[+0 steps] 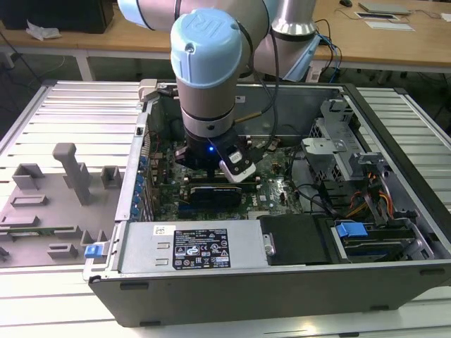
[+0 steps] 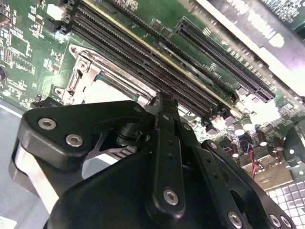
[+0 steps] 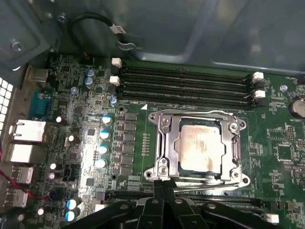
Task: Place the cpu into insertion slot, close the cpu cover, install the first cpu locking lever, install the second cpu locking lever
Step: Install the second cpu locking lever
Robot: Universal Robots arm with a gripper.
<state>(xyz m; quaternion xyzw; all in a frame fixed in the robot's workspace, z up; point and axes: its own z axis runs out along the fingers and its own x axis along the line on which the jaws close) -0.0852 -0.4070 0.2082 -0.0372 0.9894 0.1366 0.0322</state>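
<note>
- One tool (image 3: 164, 191) is at work, low inside the open computer case (image 1: 394, 278). In the first wrist view its fingers (image 3: 157, 195) look pressed together with nothing between them, and their tips sit at the near edge of the socket, right at the wire of a locking lever (image 3: 209, 182).
- In the second wrist view the same narrow tip (image 2: 161, 102) rests against the socket frame, just beside the long memory slots (image 2: 143, 57).
- You can see the cpu (image 3: 200, 147) lying flat in the insertion slot (image 3: 236, 143), its pale metal top showing through the square window.
- Over it, the cpu cover (image 3: 167, 143) looks down and level, framing the chip on all sides, so I judge the first two steps done.
- Along the far side a wire lever (image 3: 195, 113) runs flat against the frame and appears seated; the near lever also lies low, but the tool hides part of it, so you cannot tell whether it is latched. My judgement: the work stands in the lever stage, near its end.
- Further out, the motherboard (image 3: 86, 157) carries round capacitors (image 3: 106, 134) to the socket's left and the memory slots beyond it.
- In the exterior view the arm's wrist (image 1: 208, 77) stands over the board, with a black expansion card (image 1: 218, 190) near it, and a grey fixture tray (image 1: 67, 197) sits on the slatted tabletop (image 1: 77, 98) at the exterior view's left.
</note>
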